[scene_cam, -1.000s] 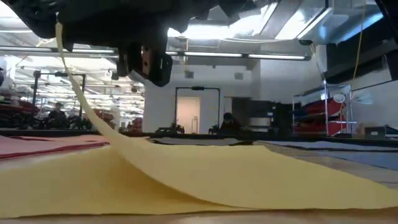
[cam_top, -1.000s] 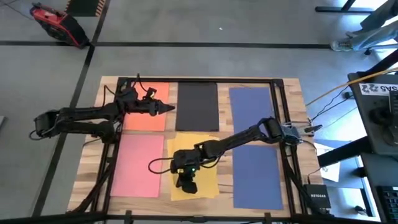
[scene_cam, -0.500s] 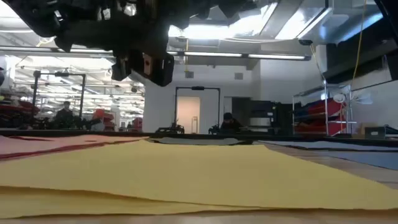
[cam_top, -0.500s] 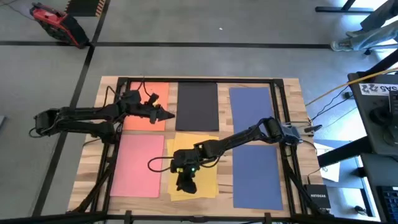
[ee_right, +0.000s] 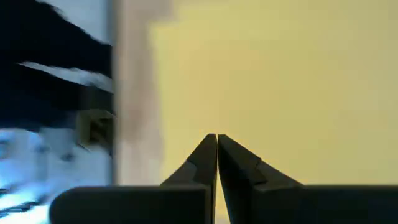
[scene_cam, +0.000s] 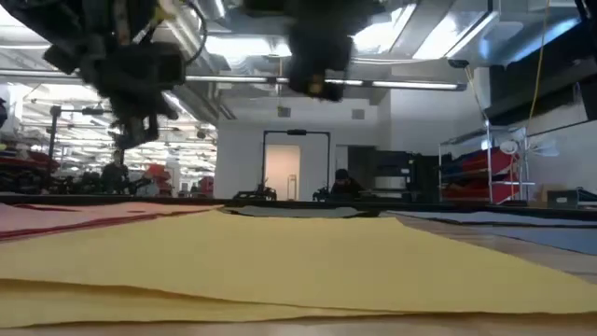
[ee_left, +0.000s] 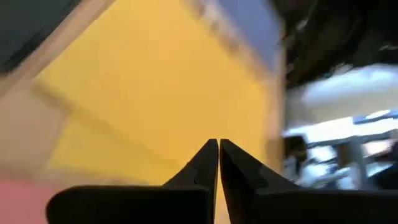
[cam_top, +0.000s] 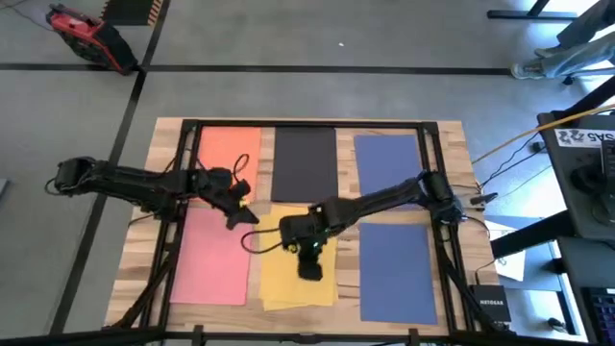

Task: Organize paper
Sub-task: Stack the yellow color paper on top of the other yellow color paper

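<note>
Paper sheets lie flat on the wooden table (cam_top: 450,135): orange (cam_top: 229,159) and black (cam_top: 305,161) at the back, pink (cam_top: 213,258) at the near left, yellow (cam_top: 286,286) in the near middle, and two blue ones (cam_top: 388,159) (cam_top: 396,274) on the right. A second yellow layer shows along the near edge (scene_cam: 140,303). My left gripper (cam_top: 252,219) is shut, above the yellow paper's far left corner (ee_left: 155,81). My right gripper (cam_top: 312,272) is shut, above the middle of the yellow paper (ee_right: 280,74). In the low view both hang clear of the sheets.
A black frame (cam_top: 430,144) runs along the table's sides and back. Cables and a grey box (cam_top: 488,306) lie off the table's right edge. A red machine (cam_top: 85,37) stands on the floor at the far left.
The yellow sheet's left part, raised in a curve under my right gripper a second ago, has fallen flat. My right gripper has risen and gone a little toward the far right. My left gripper has swung from over the orange paper toward the near edge, to the yellow paper's far left corner.
</note>
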Robot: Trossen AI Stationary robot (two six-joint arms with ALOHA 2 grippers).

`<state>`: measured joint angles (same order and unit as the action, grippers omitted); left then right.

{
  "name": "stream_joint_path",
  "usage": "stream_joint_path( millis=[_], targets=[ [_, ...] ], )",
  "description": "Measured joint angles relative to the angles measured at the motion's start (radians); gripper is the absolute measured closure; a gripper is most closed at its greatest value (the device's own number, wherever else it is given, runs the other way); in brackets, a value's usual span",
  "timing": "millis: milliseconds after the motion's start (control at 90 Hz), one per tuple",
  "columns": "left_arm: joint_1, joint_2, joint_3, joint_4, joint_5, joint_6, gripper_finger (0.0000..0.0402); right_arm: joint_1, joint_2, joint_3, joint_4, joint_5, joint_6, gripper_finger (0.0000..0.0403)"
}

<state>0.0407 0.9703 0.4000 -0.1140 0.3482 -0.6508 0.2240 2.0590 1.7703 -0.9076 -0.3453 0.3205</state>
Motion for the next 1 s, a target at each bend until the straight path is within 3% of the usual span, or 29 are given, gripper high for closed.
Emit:
stream_joint_path(
  millis=[111, 367, 722, 1000],
  targets=[
    [-0.046, 0.000, 0.000, -0.058, -0.028, 0.023, 0.0402, -0.019, -0.052, -0.056, -0.068, 0.069, -0.015, 0.0402],
    [-0.101, 0.054, 0.000, -0.093, -0.138, 0.000, 0.0402, -0.090, -0.131, -0.303, -0.070, 0.115, -0.010, 0.0403],
    [-0.123, 0.185, 0.072, -0.171, -0.334, 0.102, 0.0402, -0.108, -0.303, -0.622, 0.208, 0.152, 0.115, 0.0403],
    [-0.111, 0.337, 0.144, -0.197, -0.349, 0.175, 0.0402, -0.107, -0.306, -0.679, 0.277, 0.203, 0.146, 0.0403]
  ],
)
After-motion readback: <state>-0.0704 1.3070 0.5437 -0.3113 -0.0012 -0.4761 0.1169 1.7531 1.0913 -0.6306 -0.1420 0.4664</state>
